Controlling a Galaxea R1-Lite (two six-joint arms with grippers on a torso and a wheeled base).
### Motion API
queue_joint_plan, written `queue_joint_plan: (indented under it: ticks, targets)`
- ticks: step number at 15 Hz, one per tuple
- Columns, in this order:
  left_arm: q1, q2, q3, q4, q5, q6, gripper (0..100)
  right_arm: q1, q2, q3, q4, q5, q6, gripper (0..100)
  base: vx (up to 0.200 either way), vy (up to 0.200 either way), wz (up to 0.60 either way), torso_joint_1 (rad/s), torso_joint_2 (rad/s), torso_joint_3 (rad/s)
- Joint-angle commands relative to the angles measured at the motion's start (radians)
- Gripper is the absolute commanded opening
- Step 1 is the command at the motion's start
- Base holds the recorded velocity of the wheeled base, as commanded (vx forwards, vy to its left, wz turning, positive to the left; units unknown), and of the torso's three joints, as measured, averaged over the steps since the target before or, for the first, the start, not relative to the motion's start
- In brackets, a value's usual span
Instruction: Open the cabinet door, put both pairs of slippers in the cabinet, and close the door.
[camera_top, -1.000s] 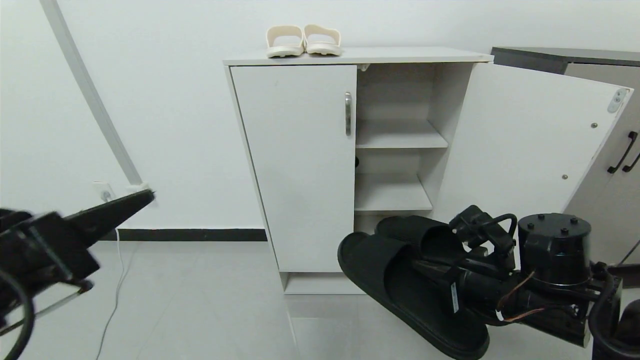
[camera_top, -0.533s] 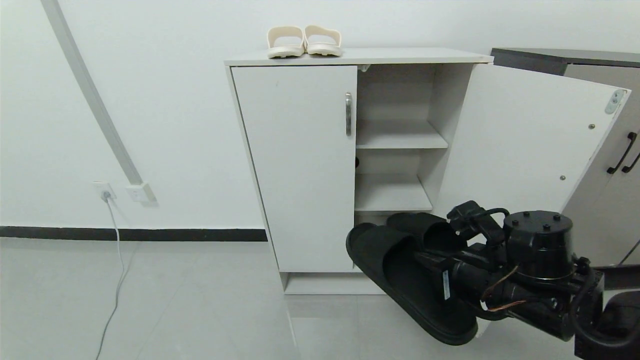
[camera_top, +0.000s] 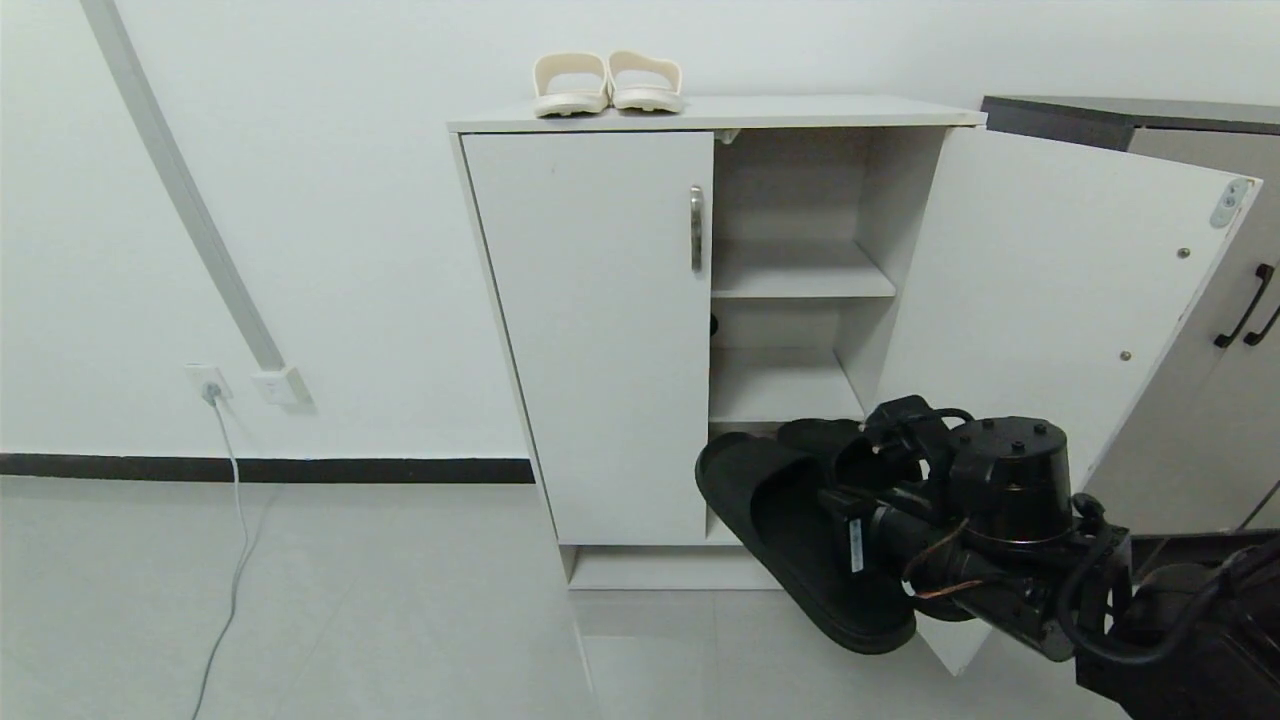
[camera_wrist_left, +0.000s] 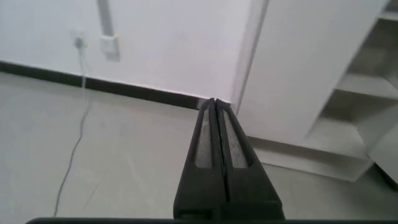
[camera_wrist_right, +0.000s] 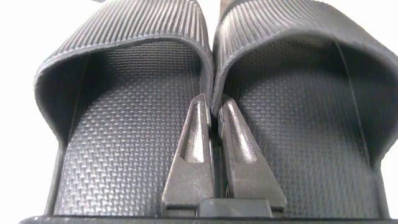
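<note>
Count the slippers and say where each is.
4. Two beige slippers on the cabinet top; two black slippers held together in the right hand before the open cabinet. The closed door may hide others.

The right arm (camera_top: 1040, 590) comes in from the lower right corner of the head view and stretches forward and leftward, the round wrist (camera_top: 1010, 480) housing facing up. The right tool (camera_wrist_right: 211, 106) points ahead with one of its fingers (camera_wrist_right: 191, 146) inside each of the black slippers (camera_wrist_right: 124, 162), pinching their adjoining side walls together and carrying the pair tilted, off the floor. The left tool (camera_wrist_left: 216, 106) is held aloft, angled forward and down, its two fingers pressed flat against each other.
</note>
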Motion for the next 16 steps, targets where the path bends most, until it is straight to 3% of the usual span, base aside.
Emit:
queue_joint_plan:
  ticks: [1,2,3,4,7,11,13,16]
  targets:
    - [-0.019,-0.069,0.013,0.012,-0.074,0.032,0,0.008,0.012,-0.003,0.000,-0.002,-0.001,0,0.000,0.000,0.00,0.000,0.00,0.000]
    - [-0.024,-0.073,0.013,0.046,-0.186,0.075,0,0.009,0.013,-0.003,0.000,-0.002,-0.003,0,0.000,0.000,0.00,0.000,0.00,0.000]
    - [-0.024,-0.072,0.013,0.043,-0.201,0.102,0,0.016,0.013,-0.001,0.001,-0.002,-0.003,0,0.000,0.000,0.00,0.000,0.00,0.000]
    - [-0.024,-0.072,0.013,0.043,-0.203,0.107,0,0.019,0.015,-0.003,0.000,-0.006,-0.003,0,0.000,0.000,0.00,0.000,0.00,0.000]
    - [-0.024,-0.073,0.014,0.041,-0.151,0.093,0,0.023,0.061,-0.030,-0.002,-0.105,0.002,0,0.000,0.000,0.00,0.000,0.00,0.000]
    - [-0.024,-0.073,0.014,0.041,-0.172,0.090,0,0.037,0.145,-0.118,-0.040,-0.240,0.024,0,0.000,0.000,0.00,0.000,0.00,0.000]
    - [-0.024,-0.073,0.014,0.041,-0.178,0.088,0,0.040,0.310,-0.303,-0.039,-0.443,0.082,0,0.000,0.000,0.00,0.000,0.00,0.000]
    - [-0.024,-0.073,0.014,0.041,-0.178,0.088,0,0.045,0.391,-0.403,-0.034,-0.512,0.102,0,0.000,0.000,0.00,0.000,0.00,0.000]
